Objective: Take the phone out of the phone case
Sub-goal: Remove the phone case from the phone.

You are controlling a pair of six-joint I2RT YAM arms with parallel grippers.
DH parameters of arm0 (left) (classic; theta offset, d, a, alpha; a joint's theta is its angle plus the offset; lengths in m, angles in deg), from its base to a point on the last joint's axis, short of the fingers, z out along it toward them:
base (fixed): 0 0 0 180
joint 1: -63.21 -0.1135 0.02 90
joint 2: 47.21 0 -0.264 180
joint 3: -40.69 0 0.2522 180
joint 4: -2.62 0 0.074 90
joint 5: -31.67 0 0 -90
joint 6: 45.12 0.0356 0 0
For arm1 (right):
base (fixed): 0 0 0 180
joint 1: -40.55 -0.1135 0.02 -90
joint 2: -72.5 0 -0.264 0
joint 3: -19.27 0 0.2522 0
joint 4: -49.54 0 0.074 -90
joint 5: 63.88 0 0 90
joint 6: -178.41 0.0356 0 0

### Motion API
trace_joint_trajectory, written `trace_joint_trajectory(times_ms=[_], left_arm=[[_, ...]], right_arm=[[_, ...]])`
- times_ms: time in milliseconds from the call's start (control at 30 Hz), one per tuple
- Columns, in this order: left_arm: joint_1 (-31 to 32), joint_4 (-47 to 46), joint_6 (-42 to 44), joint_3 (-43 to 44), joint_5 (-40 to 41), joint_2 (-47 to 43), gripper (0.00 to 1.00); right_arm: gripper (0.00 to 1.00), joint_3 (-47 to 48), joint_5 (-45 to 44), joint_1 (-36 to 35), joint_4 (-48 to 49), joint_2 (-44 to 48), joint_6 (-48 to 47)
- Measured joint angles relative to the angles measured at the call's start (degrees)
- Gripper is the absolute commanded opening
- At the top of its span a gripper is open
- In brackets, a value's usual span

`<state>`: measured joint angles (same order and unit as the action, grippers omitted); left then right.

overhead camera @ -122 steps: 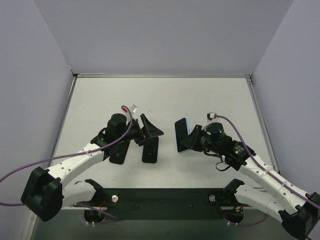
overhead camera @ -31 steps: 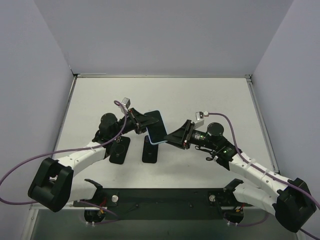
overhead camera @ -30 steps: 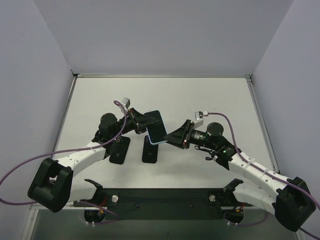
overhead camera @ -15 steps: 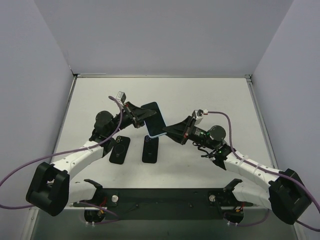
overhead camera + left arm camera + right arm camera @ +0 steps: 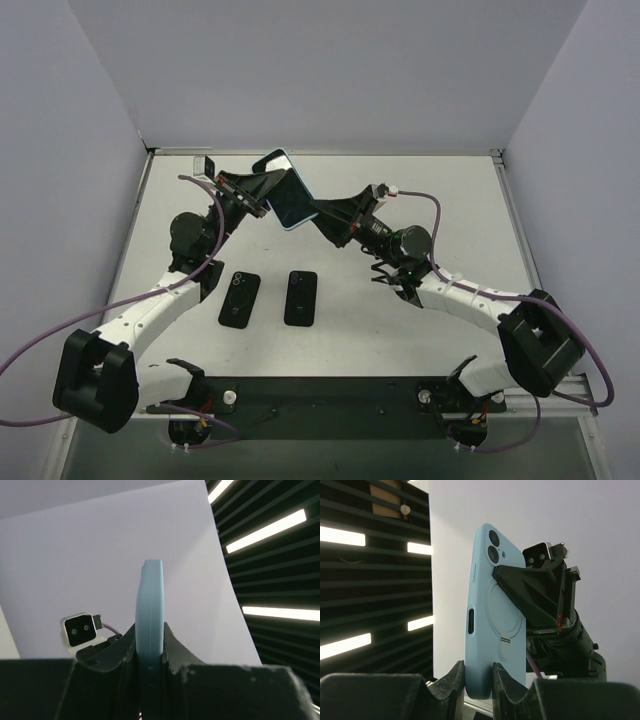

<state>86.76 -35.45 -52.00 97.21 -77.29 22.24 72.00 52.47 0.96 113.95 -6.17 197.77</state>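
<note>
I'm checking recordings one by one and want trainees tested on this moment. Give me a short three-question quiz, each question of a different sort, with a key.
1. True or false: the blue-cased phone lies flat on the table.
2. Of the left gripper and the right gripper, which clamps it? A) left only B) right only C) both
3. Fill in: ___ black phone-shaped items lie on the table.
Key: 1 false, it is held up in the air; 2 C; 3 two.
</note>
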Motion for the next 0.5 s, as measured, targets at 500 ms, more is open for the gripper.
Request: trace_joint_trajectory(times_ms=[500], left_arm=[[-1.2,-10.7,-5.6,1.2,14.7,-0.3,0.00]], right_arm=[[0.00,15.4,-7.7,-7.0,6.3,-12.6,2.8]])
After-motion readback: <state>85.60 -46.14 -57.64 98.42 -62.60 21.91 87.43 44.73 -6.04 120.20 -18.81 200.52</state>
